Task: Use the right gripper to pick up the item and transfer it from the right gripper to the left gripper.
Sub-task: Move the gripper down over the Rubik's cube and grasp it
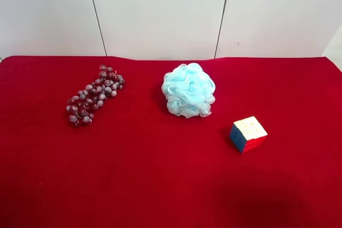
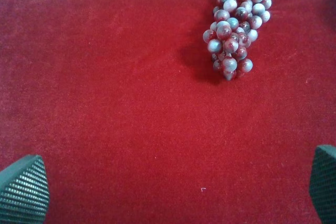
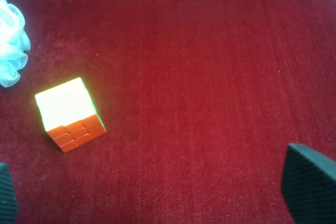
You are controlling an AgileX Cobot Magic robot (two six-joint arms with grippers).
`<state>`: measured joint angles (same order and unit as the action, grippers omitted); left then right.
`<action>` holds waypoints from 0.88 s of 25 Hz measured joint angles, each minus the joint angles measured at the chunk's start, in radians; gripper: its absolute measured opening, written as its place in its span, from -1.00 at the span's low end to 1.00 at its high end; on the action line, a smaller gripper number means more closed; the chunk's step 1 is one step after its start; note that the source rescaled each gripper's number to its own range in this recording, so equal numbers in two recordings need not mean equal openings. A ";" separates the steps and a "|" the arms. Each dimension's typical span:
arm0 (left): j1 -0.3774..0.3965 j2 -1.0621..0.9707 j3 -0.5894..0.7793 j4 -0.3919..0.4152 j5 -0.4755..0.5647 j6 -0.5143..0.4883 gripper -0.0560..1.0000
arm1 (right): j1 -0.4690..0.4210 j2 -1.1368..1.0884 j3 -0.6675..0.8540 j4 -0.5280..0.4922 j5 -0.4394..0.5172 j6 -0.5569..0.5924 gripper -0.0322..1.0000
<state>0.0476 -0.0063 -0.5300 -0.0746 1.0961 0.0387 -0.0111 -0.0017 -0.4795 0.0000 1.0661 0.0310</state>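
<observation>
Puzzle cube (image 1: 248, 133): sitting loose on the red tabletop (image 1: 160, 185), at 4 o'clock from the blue puff (image 1: 188, 90), apart from it. Grapes (image 1: 94, 94) lying at the puff's 9 o'clock. Right fingers (image 3: 310, 179) hanging spread, empty, cube nearer one. Left fingers (image 2: 23, 190) spread, empty, well away from the grapes. Risk: closing off-centre, one finger could later nudge the cube askew.

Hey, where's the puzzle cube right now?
In the exterior high view the puzzle cube sits on the red cloth toward the right, nearer the camera than the blue bath puff and apart from it.
</observation>
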 joint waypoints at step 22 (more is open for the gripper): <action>0.000 0.000 0.000 0.000 0.000 0.000 1.00 | 0.000 0.000 0.000 0.000 0.000 0.000 1.00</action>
<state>0.0476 -0.0063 -0.5300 -0.0746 1.0961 0.0387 -0.0111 -0.0017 -0.4795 0.0000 1.0661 0.0310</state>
